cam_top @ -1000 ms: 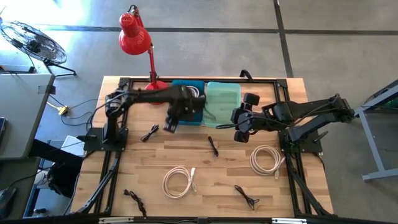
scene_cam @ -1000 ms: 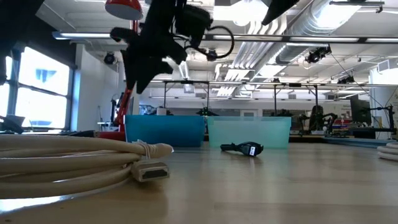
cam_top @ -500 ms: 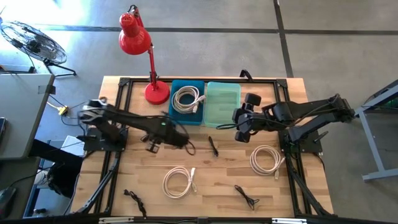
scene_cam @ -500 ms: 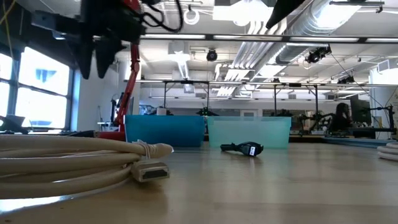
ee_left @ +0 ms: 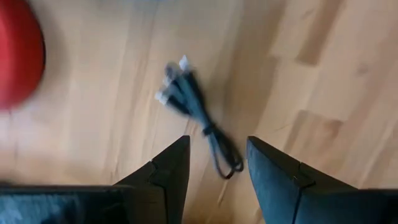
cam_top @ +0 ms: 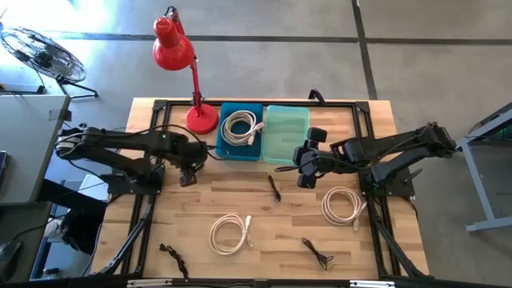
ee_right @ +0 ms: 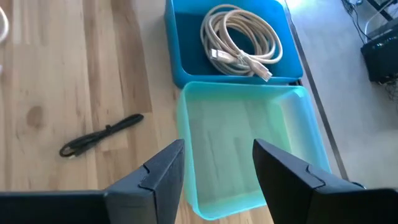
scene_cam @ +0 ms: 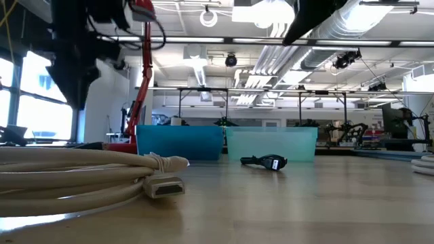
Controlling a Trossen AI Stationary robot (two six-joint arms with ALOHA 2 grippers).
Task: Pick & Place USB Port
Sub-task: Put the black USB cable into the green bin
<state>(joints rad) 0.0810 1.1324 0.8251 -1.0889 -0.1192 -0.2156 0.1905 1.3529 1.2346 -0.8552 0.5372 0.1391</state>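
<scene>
1. Left gripper (cam_top: 188,168) hangs over the wooden table (cam_top: 264,240) near the red lamp (cam_top: 174,50) base, just beside the blue bin (cam_top: 240,132). Its fingers (ee_left: 168,168) stand parted to a moderate gap, holding nothing.

2. In the left wrist view a short black cable (ee_left: 198,118) lies flat on the wood straight ahead of that gap, not touched. Its long axis runs away from the gripper: folded loop end nearest the fingers, bunched light-tipped plugs at the far end, toward the lamp base.

3. Right gripper (cam_top: 304,164) hovers over the near edge of the green bin (cam_top: 286,132). Fingers (ee_right: 163,171) are spread apart, empty.

4. Blue bin holds one coiled beige cable (ee_right: 239,37). Green bin interior looks bare in the right wrist view.

5. A second black cable (cam_top: 274,188) lies on the table in front of the bins, between the two grippers, long axis roughly front to back.

6. Loose beige coils: one (cam_top: 230,234) centre front, one (cam_top: 342,204) under the right arm. The front coil fills the low view's foreground, plug (scene_cam: 166,186) toward the camera.

7. Two more black cables at the front edge: left (cam_top: 172,256) and right (cam_top: 318,254).
</scene>
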